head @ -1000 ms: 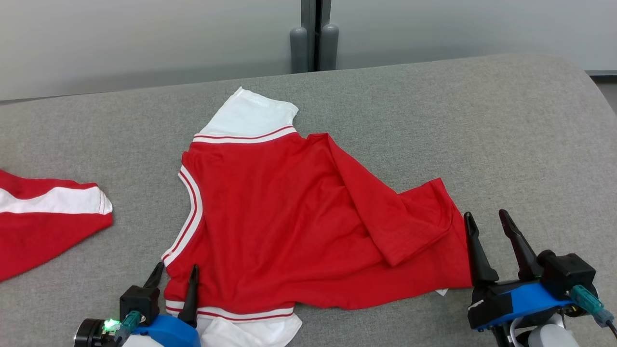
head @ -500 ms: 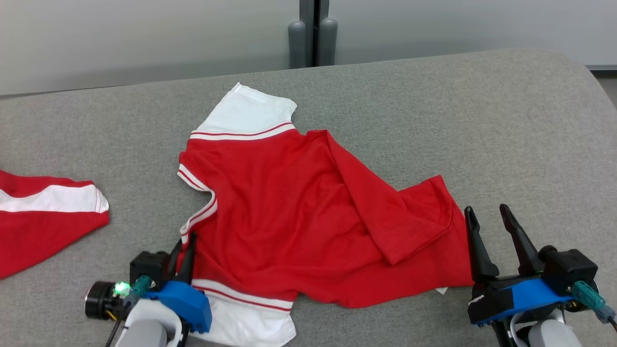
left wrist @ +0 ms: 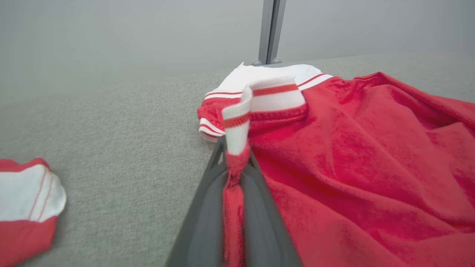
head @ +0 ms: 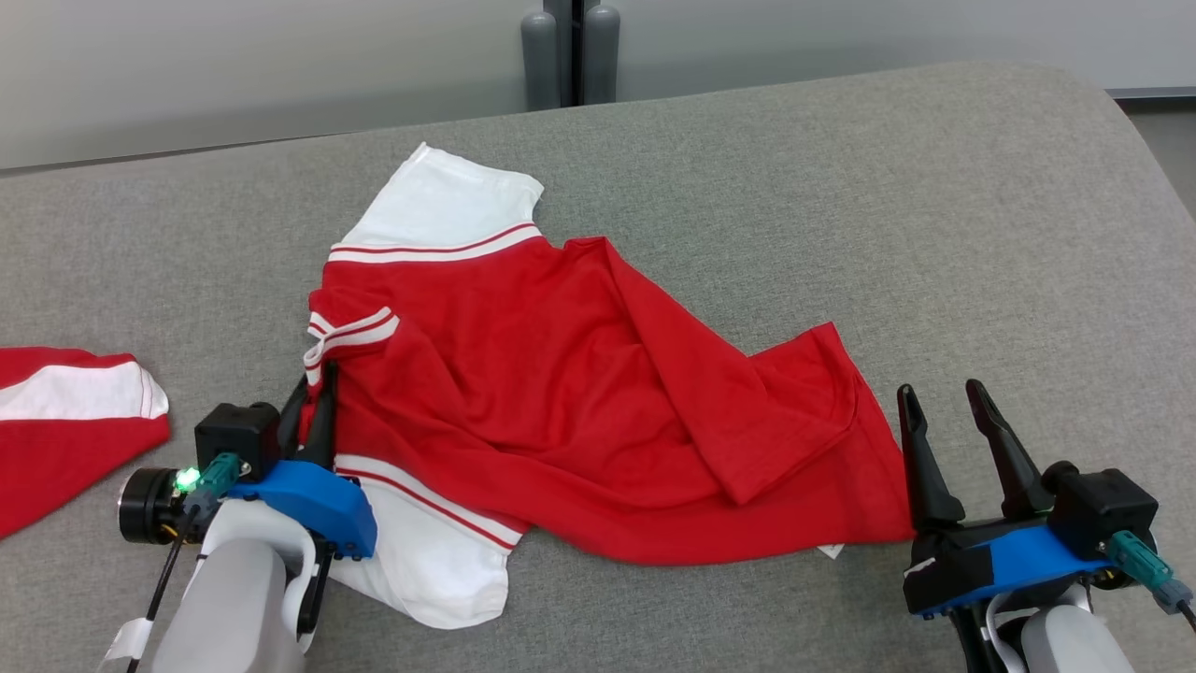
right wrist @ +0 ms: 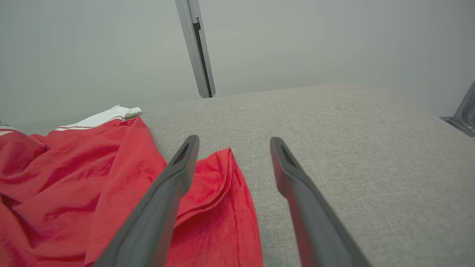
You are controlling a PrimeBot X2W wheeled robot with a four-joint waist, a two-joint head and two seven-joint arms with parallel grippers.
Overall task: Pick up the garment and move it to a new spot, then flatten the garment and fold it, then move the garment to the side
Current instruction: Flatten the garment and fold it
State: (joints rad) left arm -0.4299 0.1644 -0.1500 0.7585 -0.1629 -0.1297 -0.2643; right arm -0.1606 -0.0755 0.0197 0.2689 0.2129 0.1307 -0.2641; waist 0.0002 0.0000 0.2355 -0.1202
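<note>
Two pincers are sitting nearest, the left pincer (head: 313,407) clamping shut on the striped neckline of the garment (head: 579,402), the right pincer (head: 939,393) gaping empty beside its hem, while this soft, light cloth is lying crumpled across the counter (head: 841,187), probably needing both ends held.

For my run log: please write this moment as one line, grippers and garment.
left gripper: shut on garment at striped trim | right gripper: open, beside garment | garment: crumpled on grey surface, not flattened

Head view looks down; low wrist views share the garment (head: 561,374).
</note>
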